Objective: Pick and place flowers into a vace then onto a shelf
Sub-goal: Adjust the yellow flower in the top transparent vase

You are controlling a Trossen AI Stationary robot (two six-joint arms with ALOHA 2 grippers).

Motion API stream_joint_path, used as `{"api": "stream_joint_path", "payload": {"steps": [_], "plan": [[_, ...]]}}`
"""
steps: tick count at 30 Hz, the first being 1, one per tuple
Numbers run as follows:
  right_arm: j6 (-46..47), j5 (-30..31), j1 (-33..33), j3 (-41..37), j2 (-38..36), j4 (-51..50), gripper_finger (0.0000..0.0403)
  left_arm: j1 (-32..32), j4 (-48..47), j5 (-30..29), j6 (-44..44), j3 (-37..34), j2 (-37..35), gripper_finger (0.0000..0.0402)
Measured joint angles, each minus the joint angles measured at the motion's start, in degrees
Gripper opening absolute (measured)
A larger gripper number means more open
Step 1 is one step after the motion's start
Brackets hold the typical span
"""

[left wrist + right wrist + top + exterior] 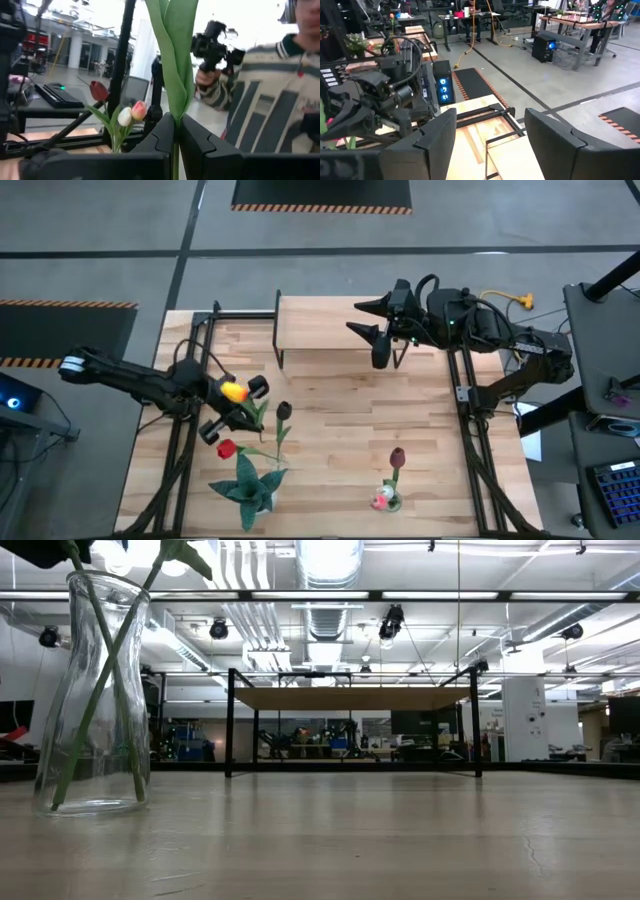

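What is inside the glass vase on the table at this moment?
The glass vase holds a few thin green flower stems that cross inside it. In the high view, a black head and a red head stand above it. Water inside cannot be judged.

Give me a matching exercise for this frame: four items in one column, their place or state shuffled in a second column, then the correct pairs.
Items
1. left gripper
2. right gripper
3. shelf
4. glass vase

Places or states
A. open and empty, above the shelf's edge
B. stands near the table's front edge, holding black and red flowers
C. shut on a green flower stem
D. at the table's far edge, nothing on it

Pairs: 1-C, 2-A, 3-D, 4-B
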Motion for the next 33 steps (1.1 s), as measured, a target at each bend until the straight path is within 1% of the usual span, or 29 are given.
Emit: {"api": "stream_joint_path", "payload": {"steps": [3,5,9,12,18,23,33], "plan": [[0.0,0.0,0.0,0.0,0.0,0.0,0.0224,0.0,-0.2,2.3,2.9,0.5,1.7,0.0],[0.0,0.1,0.0,0.0,0.0,0.0,0.0224,0.0,0.0,2.9,3.3,0.9,2.6,0.0],[0.2,1.4,0.0,0.0,0.0,0.0,0.0224,0.0,-0.2,2.9,2.4,1.0,4.4,0.0],[0.1,1.5,0.0,0.0,0.0,0.0,0.0224,0.0,0.0,3.0,0.7,1.0,5.4,0.0],[-0.3,1.5,0.0,0.0,0.0,0.0,0.0224,-0.4,0.0,3.6,0.7,1.0,7.3,0.0],[-0.5,1.5,0.0,0.0,0.0,0.0,0.0224,-0.3,2.6,3.8,0.2,0.9,9.2,0.0],[-0.5,1.5,0.0,0.0,0.0,0.0,0.0224,-0.3,3.0,4.1,0.4,3.4,9.7,0.0]]}}
